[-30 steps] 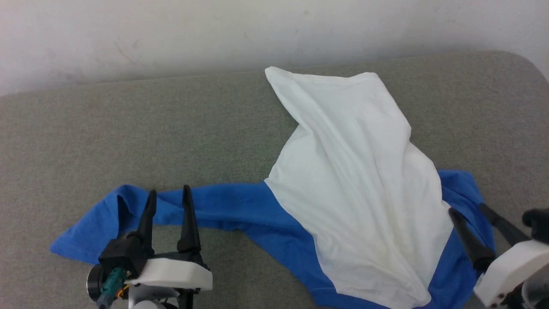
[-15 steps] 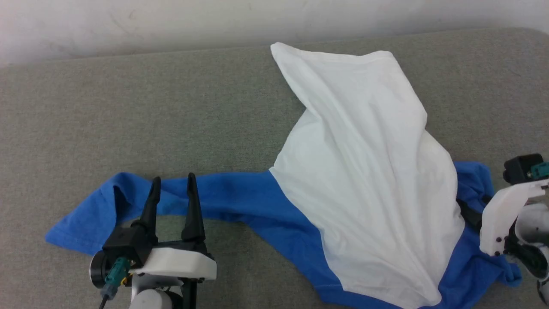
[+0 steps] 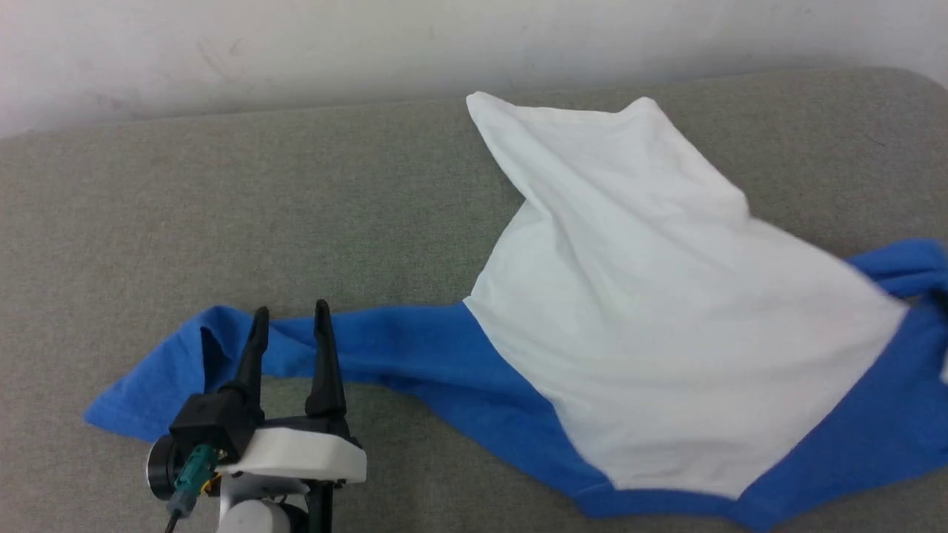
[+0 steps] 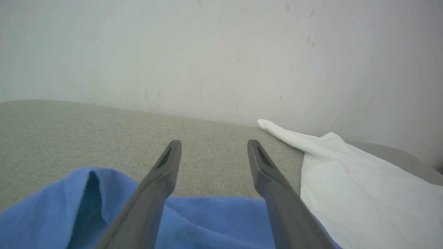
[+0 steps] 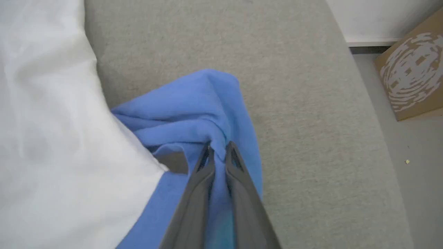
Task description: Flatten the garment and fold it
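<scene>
Right gripper (image 5: 217,148) newly grips the blue-sleeved white jersey shirt (image 3: 666,296), stretching it flatter toward three o'clock. Left gripper (image 3: 290,309) hangs released.

Our two grippers: dark fingers on pale housings

We are seeing the left gripper (image 3: 290,308) wearing two long black fingers (image 3: 324,363) that are tapering to slim tips, rising from a black block (image 3: 211,429) under a smooth white shell (image 3: 304,460). A teal connector (image 3: 192,475) with a thin dark cable is plugging in beside a round black collar (image 3: 157,466). Up close, the right gripper (image 5: 219,147) is showing grey fingers (image 5: 193,200) with hollowed slots near the tips.
</scene>
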